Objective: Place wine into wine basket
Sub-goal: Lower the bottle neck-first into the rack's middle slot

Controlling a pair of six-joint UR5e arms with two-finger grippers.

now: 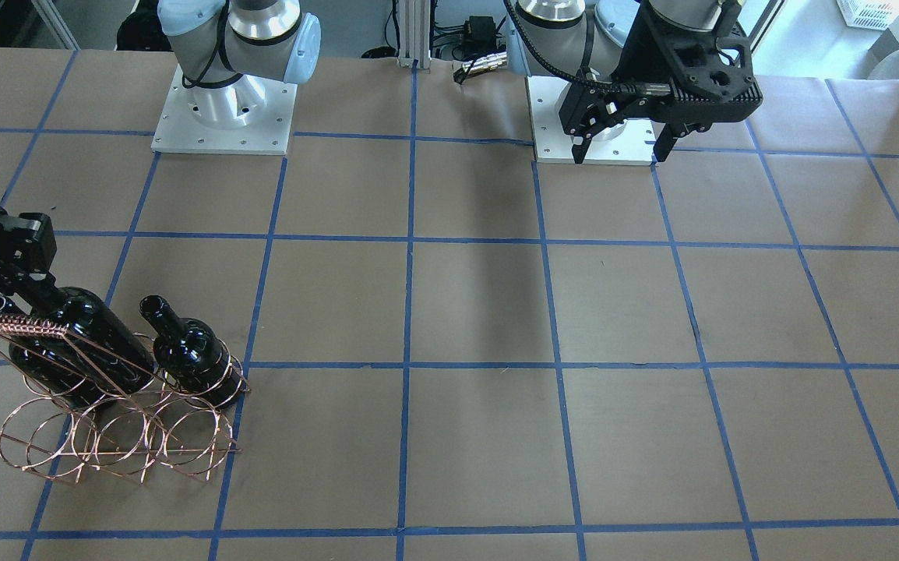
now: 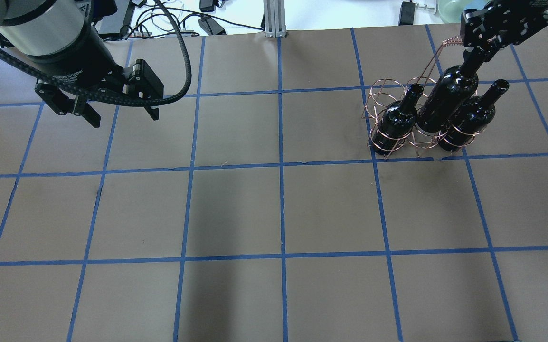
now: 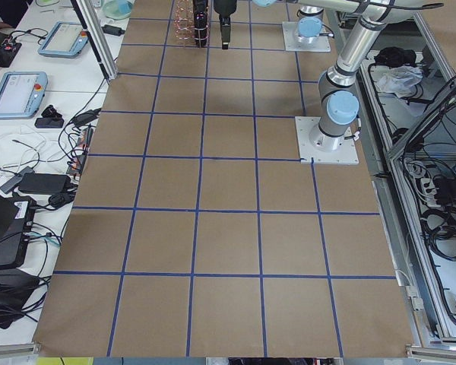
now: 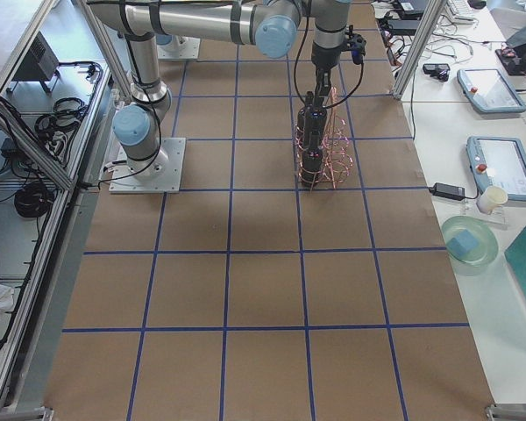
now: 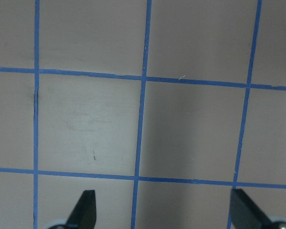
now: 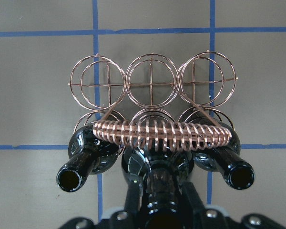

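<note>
The copper wire wine basket (image 1: 118,440) stands at the table's right side and also shows in the overhead view (image 2: 382,92) and the right wrist view (image 6: 151,83). Three near-black wine bottles lean in its rings. My right gripper (image 2: 479,52) is shut on the neck of the middle bottle (image 2: 447,99), whose body rests in the middle ring and sits higher than the other two. One bottle (image 2: 395,121) is on its left and one (image 2: 471,116) on its right. My left gripper (image 2: 117,114) is open and empty, hovering far off over the table's left side.
The two arm bases (image 1: 223,117) (image 1: 590,125) stand at the robot's edge of the table. Cables (image 2: 198,23) and an aluminium post (image 2: 274,19) lie past the far edge. Brown paper with a blue tape grid (image 2: 281,166) covers the table.
</note>
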